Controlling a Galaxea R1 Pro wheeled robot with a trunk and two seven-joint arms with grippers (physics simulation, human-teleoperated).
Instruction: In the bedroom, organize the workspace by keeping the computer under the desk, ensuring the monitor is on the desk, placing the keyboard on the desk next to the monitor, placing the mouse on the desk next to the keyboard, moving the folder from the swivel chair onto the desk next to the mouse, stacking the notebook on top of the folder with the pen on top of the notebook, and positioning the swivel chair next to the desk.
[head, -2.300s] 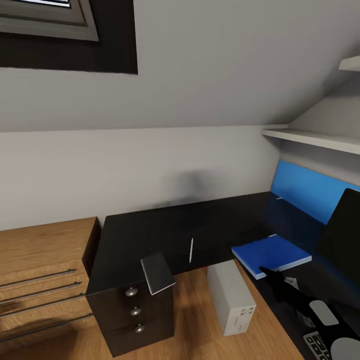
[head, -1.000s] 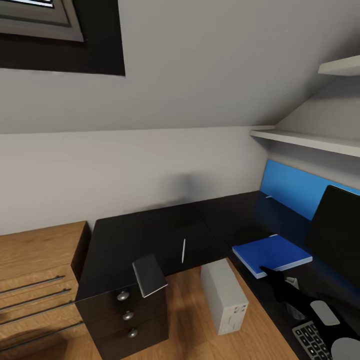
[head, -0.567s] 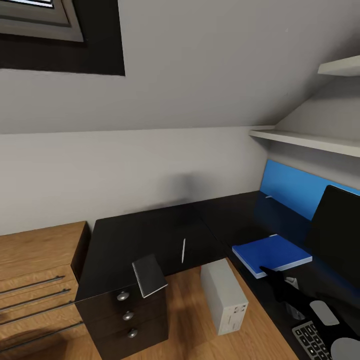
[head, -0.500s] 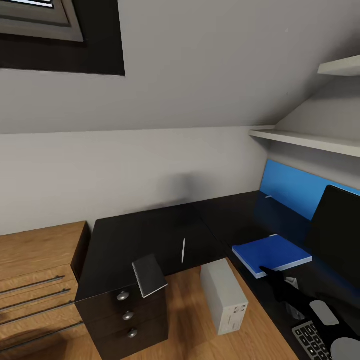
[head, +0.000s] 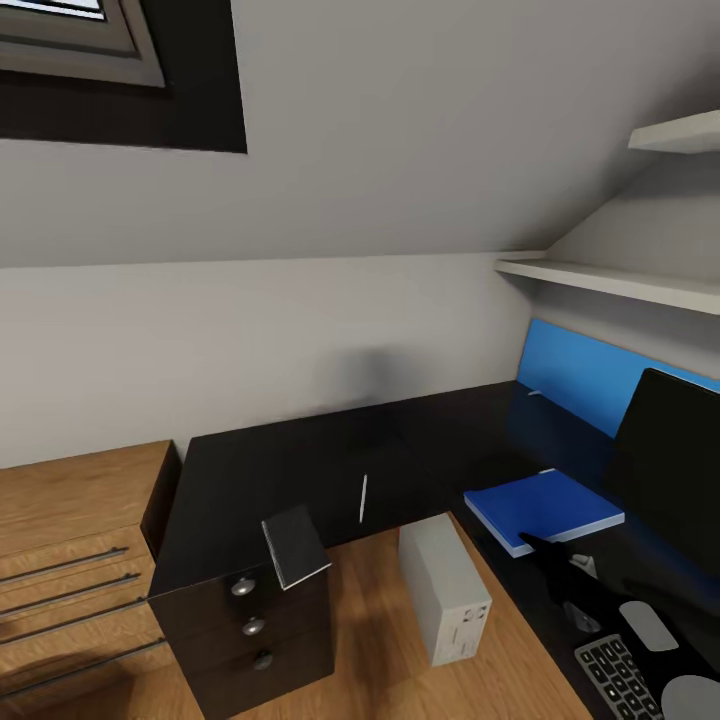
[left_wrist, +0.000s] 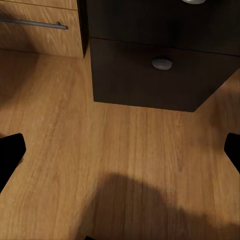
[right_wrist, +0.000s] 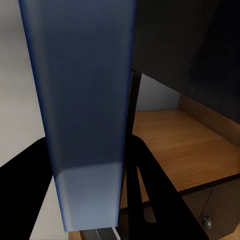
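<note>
— Where are the things seen on the bench (head: 300, 470)?
— The notebook (head: 296, 546) is seen over its front corner above the drawers (head: 250, 630), the pen (head: 362, 498) just beyond it, and the computer (head: 446, 590) on the floor under the edge. Further right, the folder (head: 545, 508) is held flat, beside the monitor (head: 672, 480) and keyboard (head: 620, 678).
— And the fingers?
— The right gripper (head: 535, 547) is clamped on the folder's edge. The left fingers (left_wrist: 10, 155) are spread wide apart above the wooden floor (left_wrist: 120, 165).

I'm seeing the black desk (head: 260, 470) carrying the notebook (head: 295, 545), pen (head: 362, 498), monitor (head: 668, 470) and keyboard (head: 615, 675), and the folder held in my right gripper; the computer (head: 445, 588) is standing on the wooden floor (head: 375, 640).
</note>
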